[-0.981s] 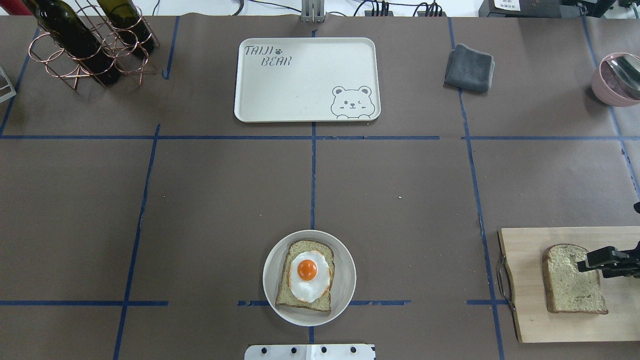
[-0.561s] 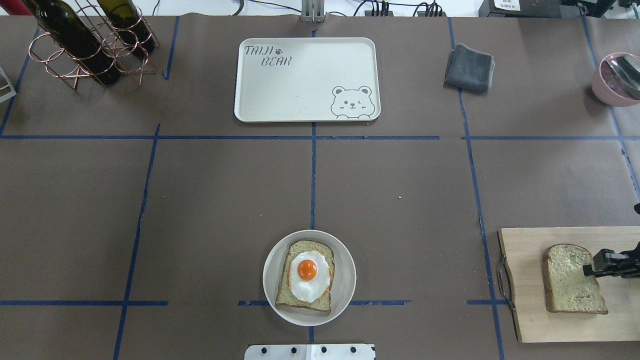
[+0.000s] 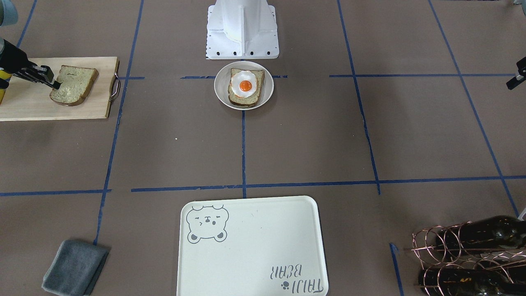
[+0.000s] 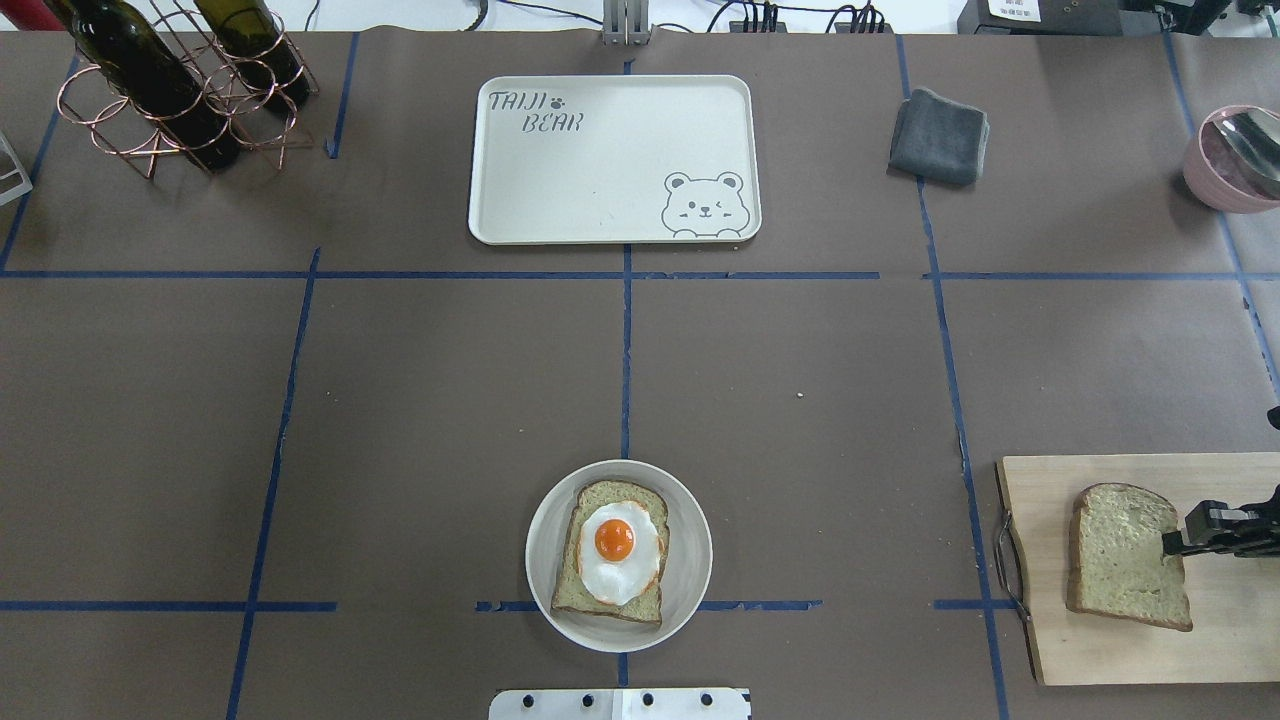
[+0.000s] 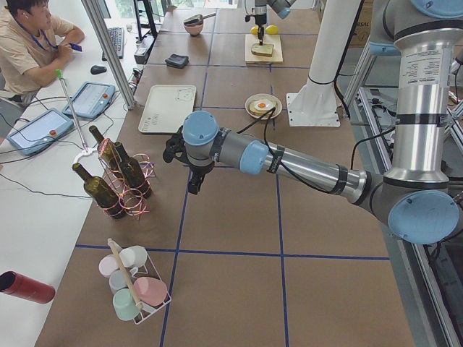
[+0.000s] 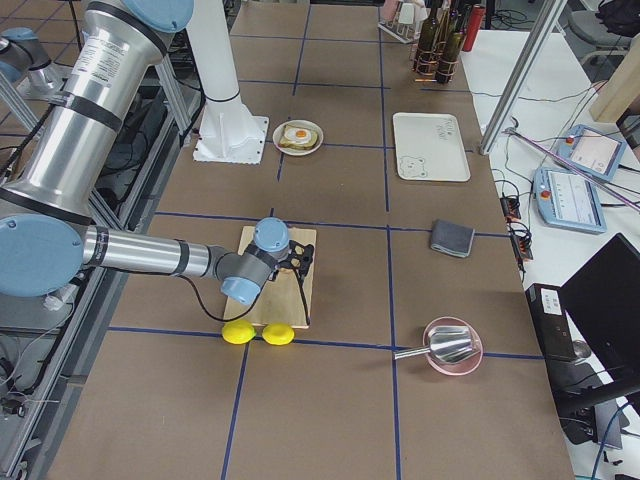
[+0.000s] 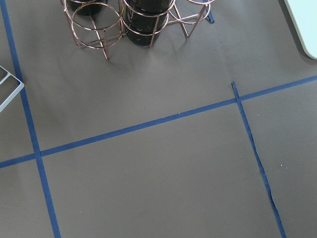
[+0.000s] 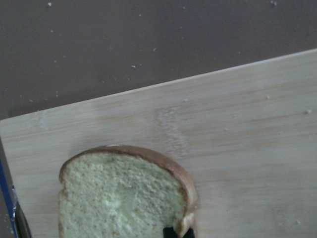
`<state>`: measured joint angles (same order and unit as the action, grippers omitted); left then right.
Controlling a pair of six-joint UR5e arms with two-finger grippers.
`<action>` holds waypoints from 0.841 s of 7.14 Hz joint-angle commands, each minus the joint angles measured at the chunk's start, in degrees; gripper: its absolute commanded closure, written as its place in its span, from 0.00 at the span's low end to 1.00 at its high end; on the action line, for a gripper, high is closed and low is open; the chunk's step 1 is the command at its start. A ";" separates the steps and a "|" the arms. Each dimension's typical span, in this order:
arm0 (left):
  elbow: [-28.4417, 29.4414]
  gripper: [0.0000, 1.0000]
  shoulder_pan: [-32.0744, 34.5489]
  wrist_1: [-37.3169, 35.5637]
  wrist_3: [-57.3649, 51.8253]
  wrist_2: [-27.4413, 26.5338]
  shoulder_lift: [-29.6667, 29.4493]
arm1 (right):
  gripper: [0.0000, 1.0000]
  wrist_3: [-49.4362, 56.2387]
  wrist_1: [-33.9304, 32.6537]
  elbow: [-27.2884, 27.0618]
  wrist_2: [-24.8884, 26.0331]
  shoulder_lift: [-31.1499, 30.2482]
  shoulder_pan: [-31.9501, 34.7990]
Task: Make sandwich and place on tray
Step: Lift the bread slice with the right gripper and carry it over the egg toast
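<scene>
One bread slice [image 4: 600, 495] lies on a round white plate [image 4: 540, 555] near the robot base, with the fried egg [image 4: 618, 572] on top; they also show in the front view [image 3: 245, 87]. The second bread slice [image 4: 1120, 555] is on the wooden cutting board [image 4: 1130, 660] at the right. My right gripper [image 4: 1172, 545] is shut on that slice's right edge, one black fingertip [image 8: 171, 232] at the crust. The slice [image 3: 76, 84] sits tilted, casting a shadow. The cream bear tray [image 4: 610, 200] lies empty at the far middle. My left gripper [image 5: 194, 184] hangs over bare table on the left; it is open.
A copper rack with dark bottles [image 4: 170, 90] stands at the far left. A folded grey cloth [image 4: 938, 135] lies right of the tray. A pink bowl with a spoon [image 4: 1225, 170] is at the far right edge. Two lemons [image 6: 255, 333] lie beside the board.
The right gripper drew back to the slice's right edge and closed on it. The slice has shifted left. The plate and tray have not moved.
</scene>
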<state>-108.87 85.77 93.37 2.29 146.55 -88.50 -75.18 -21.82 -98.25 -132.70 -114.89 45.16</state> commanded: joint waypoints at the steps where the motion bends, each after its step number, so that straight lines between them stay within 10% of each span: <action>1: -0.20 0.00 0.01 -0.03 0.09 0.06 0.00 | 1.00 -0.76 4.65 -0.01 -2.12 -0.07 0.01; 6: -0.38 0.00 0.02 -0.12 0.00 0.32 0.00 | 1.00 -23.50 13.03 0.60 -3.70 21.14 -1.90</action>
<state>-109.18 85.84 93.28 2.29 146.77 -88.51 -94.94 -8.57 -98.01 -136.12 -100.74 44.37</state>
